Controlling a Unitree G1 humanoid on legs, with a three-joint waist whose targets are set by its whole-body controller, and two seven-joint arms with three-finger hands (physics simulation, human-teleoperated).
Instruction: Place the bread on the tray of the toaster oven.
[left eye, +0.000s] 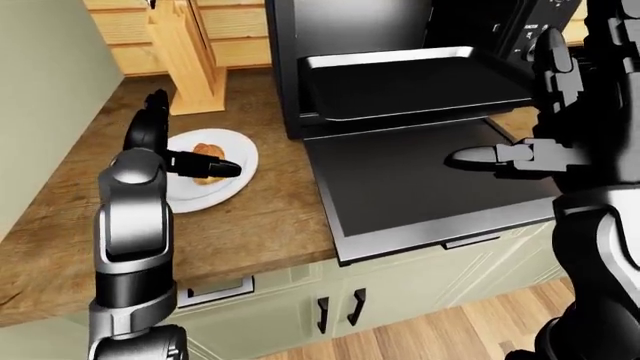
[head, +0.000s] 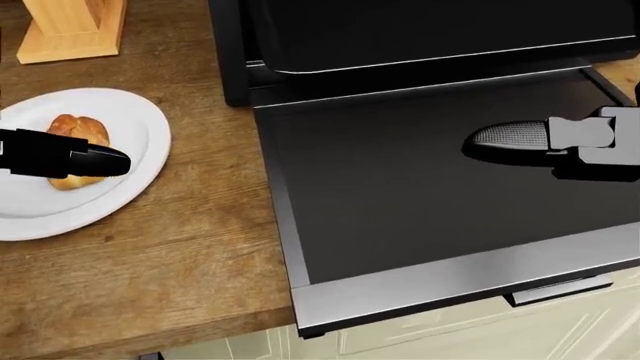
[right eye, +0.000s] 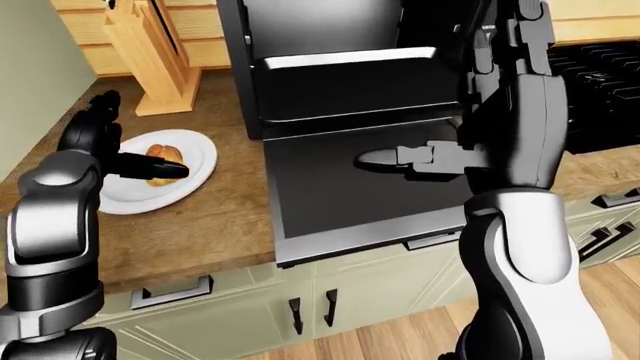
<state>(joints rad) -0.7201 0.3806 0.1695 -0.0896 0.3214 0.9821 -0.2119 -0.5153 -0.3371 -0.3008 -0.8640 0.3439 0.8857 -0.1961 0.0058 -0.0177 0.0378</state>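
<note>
A golden bread roll lies on a white plate on the wooden counter, at the left of the head view. My left hand hovers over the plate, open, with one dark finger stretched across the roll and the other fingers raised behind it. The black toaster oven stands to the right, its door folded down flat and its metal tray pulled partway out, bare. My right hand is open and empty above the door's right side, one finger pointing left.
A wooden knife block stands on the counter just above the plate. A pale wall bounds the counter on the left. Green cabinet doors run below. A black stove lies right of the oven.
</note>
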